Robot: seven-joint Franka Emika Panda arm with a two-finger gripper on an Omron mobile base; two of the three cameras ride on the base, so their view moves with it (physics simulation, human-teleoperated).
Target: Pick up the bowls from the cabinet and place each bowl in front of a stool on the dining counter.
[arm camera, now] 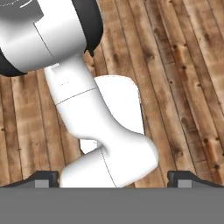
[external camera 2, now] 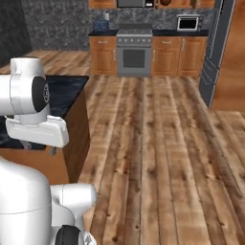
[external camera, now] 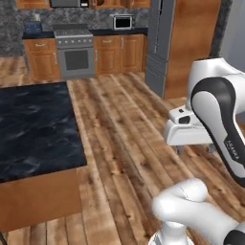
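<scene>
The dining counter [external camera: 38, 129], a black marble slab on an orange-brown base, lies at the left of the left base view and shows behind the arm in the right base view [external camera 2: 72, 88]. My gripper [external camera: 195, 149] hangs over the wooden floor to the right of the counter, pointing down. In the hand view its fingertips [arm camera: 41, 179] stand far apart, so the gripper [arm camera: 113, 180] is open with nothing held. A strip of orange-brown wall cabinet [external camera: 33, 4] shows at the top edge. A dark brown bowl is partly in view there.
At the far wall stand a stove [external camera: 75, 55], lower cabinets [external camera: 119, 52], a microwave [external camera: 123, 22] and a tall grey fridge [external camera: 160, 43]. Wide plank floor [external camera 2: 158, 143] stretches between the counter and the far wall.
</scene>
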